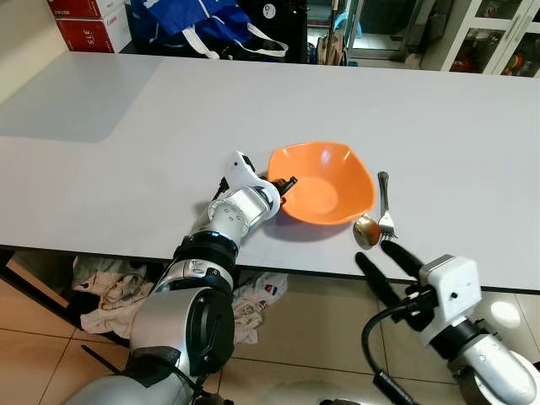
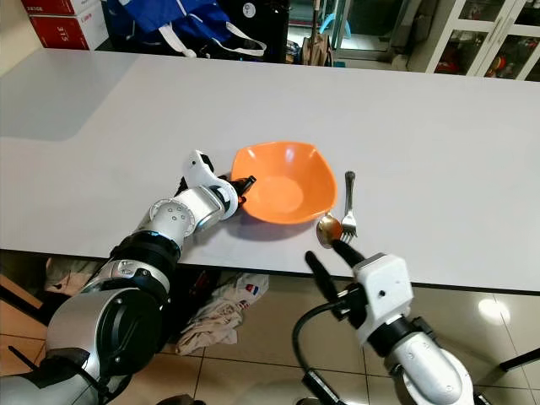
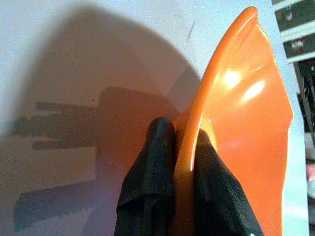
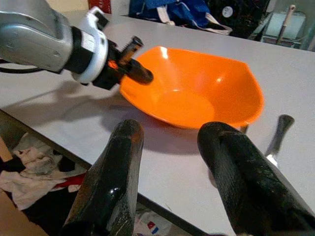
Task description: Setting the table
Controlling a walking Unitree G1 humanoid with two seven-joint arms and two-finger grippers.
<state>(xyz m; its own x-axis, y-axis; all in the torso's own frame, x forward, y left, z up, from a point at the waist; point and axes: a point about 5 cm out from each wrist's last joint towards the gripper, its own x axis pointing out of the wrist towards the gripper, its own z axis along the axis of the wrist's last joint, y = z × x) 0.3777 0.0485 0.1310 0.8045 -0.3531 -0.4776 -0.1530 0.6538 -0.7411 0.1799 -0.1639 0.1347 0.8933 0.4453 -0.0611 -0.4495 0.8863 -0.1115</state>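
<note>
An orange bowl point(image 1: 325, 181) sits near the front edge of the white table point(image 1: 253, 101). My left gripper point(image 1: 287, 185) is shut on the bowl's left rim point(image 3: 197, 128), one finger point(image 3: 152, 167) outside and one inside. Right of the bowl lie a fork point(image 1: 385, 202) and a spoon point(image 1: 366, 230), side by side. My right gripper point(image 1: 378, 257) hangs open just off the table's front edge, below the spoon and fork; its two fingers point(image 4: 113, 177) frame the bowl point(image 4: 197, 93) in the right wrist view.
Blue bags point(image 1: 202, 21) and red boxes point(image 1: 89, 21) stand behind the table's far edge. Glass cabinets point(image 1: 498, 38) are at the back right. Crumpled cloths point(image 1: 110, 291) lie on the tiled floor under the table.
</note>
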